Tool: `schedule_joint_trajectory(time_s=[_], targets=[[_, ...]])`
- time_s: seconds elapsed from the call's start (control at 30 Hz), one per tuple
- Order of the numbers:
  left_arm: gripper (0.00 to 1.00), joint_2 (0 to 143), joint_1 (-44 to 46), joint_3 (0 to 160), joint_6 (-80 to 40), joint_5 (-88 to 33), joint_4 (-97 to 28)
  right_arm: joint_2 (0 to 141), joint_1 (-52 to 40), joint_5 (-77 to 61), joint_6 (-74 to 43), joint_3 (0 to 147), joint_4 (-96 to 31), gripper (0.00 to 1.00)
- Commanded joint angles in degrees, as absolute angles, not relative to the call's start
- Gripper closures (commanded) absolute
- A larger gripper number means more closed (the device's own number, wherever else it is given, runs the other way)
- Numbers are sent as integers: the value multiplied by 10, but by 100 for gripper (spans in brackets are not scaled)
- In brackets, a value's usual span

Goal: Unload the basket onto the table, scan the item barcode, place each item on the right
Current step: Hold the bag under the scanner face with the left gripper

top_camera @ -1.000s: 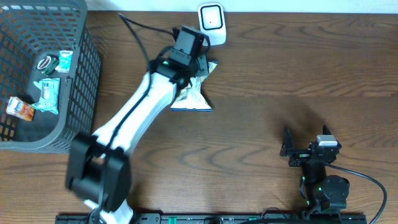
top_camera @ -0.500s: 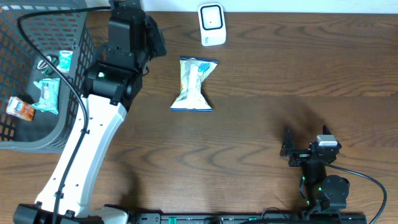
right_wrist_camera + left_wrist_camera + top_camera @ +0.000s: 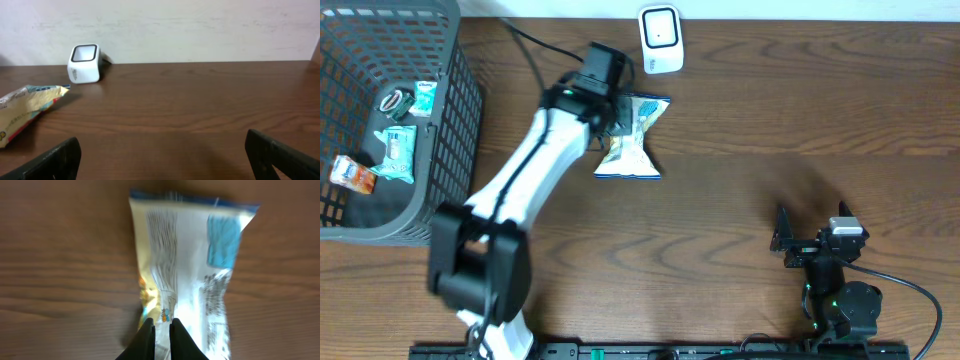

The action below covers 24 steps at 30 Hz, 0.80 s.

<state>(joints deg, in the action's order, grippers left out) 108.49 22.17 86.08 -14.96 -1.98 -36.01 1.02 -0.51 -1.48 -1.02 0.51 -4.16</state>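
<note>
Left gripper (image 3: 161, 326) has swung back and closed above the snack packet (image 3: 190, 265); next, lower it toward the packet.

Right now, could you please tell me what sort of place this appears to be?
Probably a mock shop checkout on a wooden table: a white barcode scanner at the back edge, a grey shopping basket holding small packets, and a snack bag lying near the scanner.
</note>
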Motion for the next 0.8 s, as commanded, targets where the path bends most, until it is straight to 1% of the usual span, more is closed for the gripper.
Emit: schedule_joint_trajectory(time_s=[0.0, 0.2, 0.33, 0.53, 0.67, 0.77], targets=[[89, 1131, 235, 855, -144, -26, -362, 8, -1, -12, -16, 3, -43, 1], [89, 1204, 253, 855, -143, -25, -350, 8, -1, -12, -16, 3, -43, 1], [89, 1214, 252, 858, -101, -19, -350, 8, -1, -12, -16, 3, -43, 1], [89, 1153, 241, 896, -97, -5, -377, 8, -1, -12, -16, 3, -43, 1], [89, 1081, 242, 897, -97, -5, -370, 8, -1, -12, -16, 3, -43, 1], [89, 1056, 242, 897, -97, -5, -352, 8, -1, -12, -16, 3, -43, 1]])
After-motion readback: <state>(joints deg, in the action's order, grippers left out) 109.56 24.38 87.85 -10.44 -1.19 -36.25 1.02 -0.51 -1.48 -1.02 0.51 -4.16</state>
